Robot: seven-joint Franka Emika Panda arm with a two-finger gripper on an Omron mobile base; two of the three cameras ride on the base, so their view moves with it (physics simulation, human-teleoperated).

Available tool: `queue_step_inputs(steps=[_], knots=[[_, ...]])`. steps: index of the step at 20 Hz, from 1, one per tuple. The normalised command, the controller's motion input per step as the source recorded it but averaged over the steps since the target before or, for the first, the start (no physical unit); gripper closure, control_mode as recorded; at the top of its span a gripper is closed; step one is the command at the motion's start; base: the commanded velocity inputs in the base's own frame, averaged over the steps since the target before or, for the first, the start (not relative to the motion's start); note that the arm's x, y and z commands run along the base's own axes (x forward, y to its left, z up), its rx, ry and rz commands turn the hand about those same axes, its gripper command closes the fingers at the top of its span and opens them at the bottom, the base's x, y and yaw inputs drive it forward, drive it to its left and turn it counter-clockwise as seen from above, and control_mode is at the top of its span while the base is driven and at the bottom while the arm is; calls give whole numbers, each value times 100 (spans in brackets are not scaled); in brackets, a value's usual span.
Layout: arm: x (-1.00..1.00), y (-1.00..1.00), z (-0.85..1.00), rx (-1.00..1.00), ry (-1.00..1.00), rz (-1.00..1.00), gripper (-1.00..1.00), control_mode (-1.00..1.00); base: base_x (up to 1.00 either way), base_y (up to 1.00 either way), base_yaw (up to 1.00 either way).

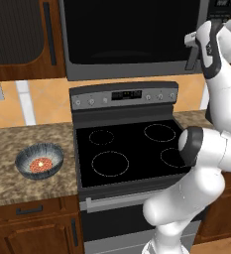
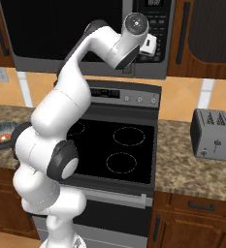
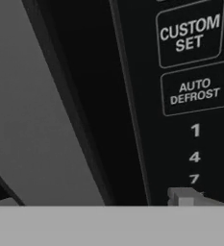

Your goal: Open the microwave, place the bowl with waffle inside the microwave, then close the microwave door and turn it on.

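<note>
Up at the wide dark grey and black microwave (image 1: pixel 132 37) mounted above the stove, the white arm's two-finger gripper (image 2: pixel 155 46) is raised to the appliance's right side, close against the front where the door meets the button panel (image 3: pixel 195 91). From the hand view, the keys reading CUSTOM SET and AUTO DEFROST and the digits 1, 4 and 7 sit very near the camera, with the long vertical dark handle bar (image 3: pixel 75 110) running down just to their left. One finger tip (image 3: pixel 183 197) shows at the bottom, below the 7; the jaws stand spread wide, with the door handle between them (whether the tip touches the panel cannot be told). The black glass microwave door (image 1: pixel 127 30) is closed. Well apart from all this, the small round grey-blue ribbed bowl (image 1: pixel 39 159) rests on the speckled stone counter (image 1: pixel 18 144) left of the black glass stovetop (image 1: pixel 132 151), and the orange-red waffle (image 1: pixel 40 164) with its pale centre lies inside it. A small grey toaster (image 2: pixel 213 134) stands on the counter to the right of the stove.
</note>
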Motion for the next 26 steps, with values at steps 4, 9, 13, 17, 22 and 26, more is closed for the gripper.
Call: queue_step_inputs(steps=[4, 9, 13, 17, 22, 26], knots=[[37, 0, 0, -4, -1, 1, -100, -100, 0, 0, 0], [5, 3, -1, 0, -20, 7, -100, -100, 0, 0, 0], [2, 12, -5, 0, -44, 9, 100, -100, 0, 0, 0], [14, 11, 0, 0, -17, 3, 100, -100, 0, 0, 0], [-2, 12, 0, 0, 0, 0, 100, -100, 0, 0, 0], [-63, 2, 0, -6, 0, -7, 100, -100, 0, 0, 0]])
